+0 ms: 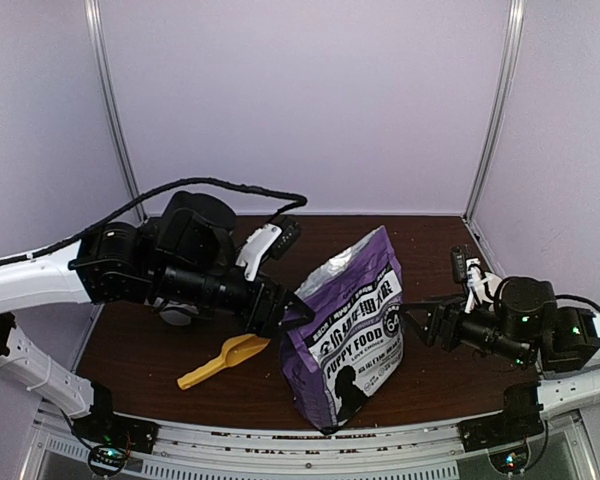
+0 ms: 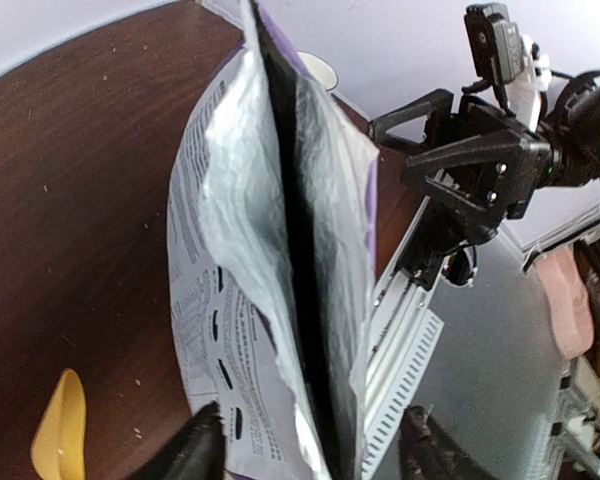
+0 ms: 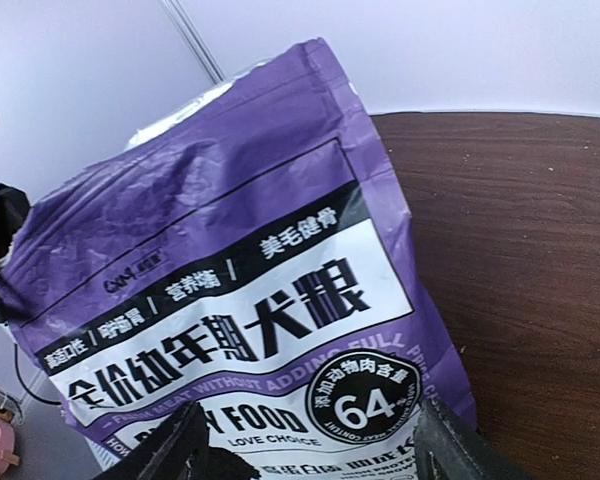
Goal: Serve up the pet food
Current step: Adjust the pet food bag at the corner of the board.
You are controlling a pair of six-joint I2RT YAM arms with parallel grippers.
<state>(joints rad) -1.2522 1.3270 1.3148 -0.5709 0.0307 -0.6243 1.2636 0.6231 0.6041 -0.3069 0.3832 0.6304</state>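
Left hand (image 1: 285,312) fingers apart, straddling the left end of the pet food bag's (image 1: 355,330) open mouth, no clamp; right hand (image 1: 412,325) apart just beside its right side; bag purple-and-white, crinkled, upright mid-table (image 1: 130,350) by the near edge.

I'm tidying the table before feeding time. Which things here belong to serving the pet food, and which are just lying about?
For the job: puppy food bag, standing; yellow scoop, probably.
Lying about: nothing certain; a white rimmed thing past the bag, too hidden to name.
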